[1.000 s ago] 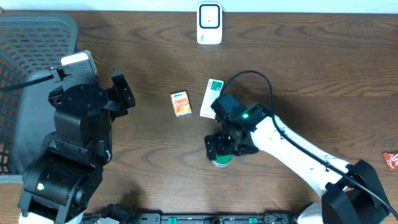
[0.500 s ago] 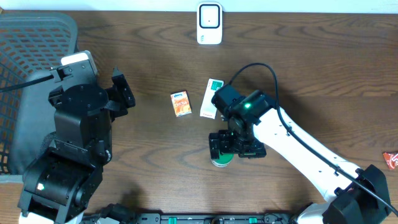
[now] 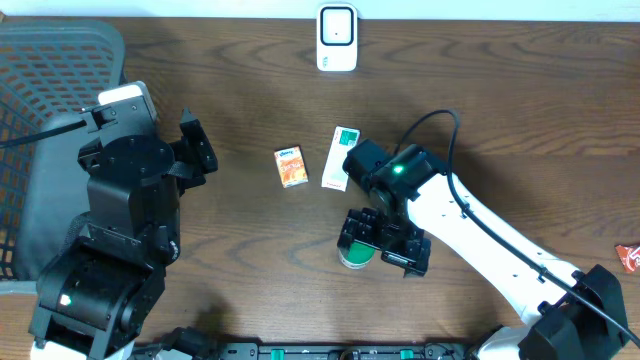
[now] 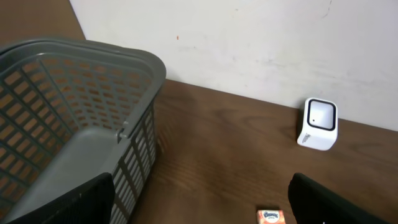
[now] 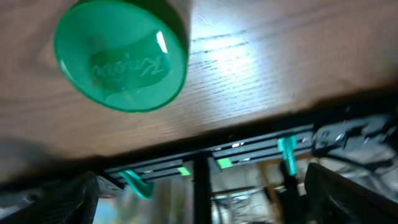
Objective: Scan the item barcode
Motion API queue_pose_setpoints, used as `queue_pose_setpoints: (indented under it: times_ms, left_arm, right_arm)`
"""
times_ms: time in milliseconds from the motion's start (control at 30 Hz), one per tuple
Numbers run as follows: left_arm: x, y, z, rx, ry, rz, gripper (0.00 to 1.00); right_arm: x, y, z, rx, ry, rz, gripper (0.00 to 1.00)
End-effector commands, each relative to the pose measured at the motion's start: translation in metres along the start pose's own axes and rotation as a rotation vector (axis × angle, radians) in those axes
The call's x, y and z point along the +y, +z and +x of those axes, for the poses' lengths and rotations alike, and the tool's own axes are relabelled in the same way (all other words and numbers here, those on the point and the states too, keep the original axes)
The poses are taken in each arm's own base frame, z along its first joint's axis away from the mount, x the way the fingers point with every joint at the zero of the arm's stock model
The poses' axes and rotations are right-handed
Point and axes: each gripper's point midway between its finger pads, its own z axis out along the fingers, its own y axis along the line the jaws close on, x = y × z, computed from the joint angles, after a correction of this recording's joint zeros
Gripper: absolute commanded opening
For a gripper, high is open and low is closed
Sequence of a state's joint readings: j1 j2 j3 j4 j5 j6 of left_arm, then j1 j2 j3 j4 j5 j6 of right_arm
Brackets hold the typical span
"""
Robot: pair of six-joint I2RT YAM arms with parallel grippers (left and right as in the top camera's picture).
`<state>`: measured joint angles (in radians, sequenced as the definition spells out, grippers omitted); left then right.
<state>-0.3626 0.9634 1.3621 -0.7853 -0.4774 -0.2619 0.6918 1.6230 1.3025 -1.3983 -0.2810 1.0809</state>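
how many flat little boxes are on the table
2: an orange box left of centre; a white-and-green box beside it, partly under the right arm. More may be hidden.

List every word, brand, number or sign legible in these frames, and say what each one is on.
Nothing reads clearly enough to quote.
Green lid: raised cursive word, seen upside down, not legible.
Orange box: small logo near one end, too blurred.
White and green box: print too small.
White scanner: small grey print near one end, too small.
Red packet at the picture's edge: too small.
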Motion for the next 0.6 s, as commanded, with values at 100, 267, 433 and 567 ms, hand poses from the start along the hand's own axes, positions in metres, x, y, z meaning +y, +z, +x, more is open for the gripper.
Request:
queue_pose_setpoints:
  times_ms: [100,267,433,567]
  left_arm:
    - [0.003,0.001,0.002,0.002,-0.002,-0.013,0.89]
    - [0.003,0.001,0.002,0.002,-0.002,-0.013,0.89]
    - [0.003,0.001,0.002,0.002,-0.002,-0.013,0.89]
    - [0.003,0.001,0.002,0.002,-0.002,-0.013,0.89]
  right_arm:
    - [-0.002,0.007,-0.008,-0.028,0.315,0.007,0.99]
    - [0.005,0.023,-0.010,-0.012,0.328,-0.028,0.99]
    - [0.003,0.035,-0.010,0.005,0.461,-0.026,0.99]
    - [0.006,0.040,-0.014,-0.004,0.483,-0.046,0.99]
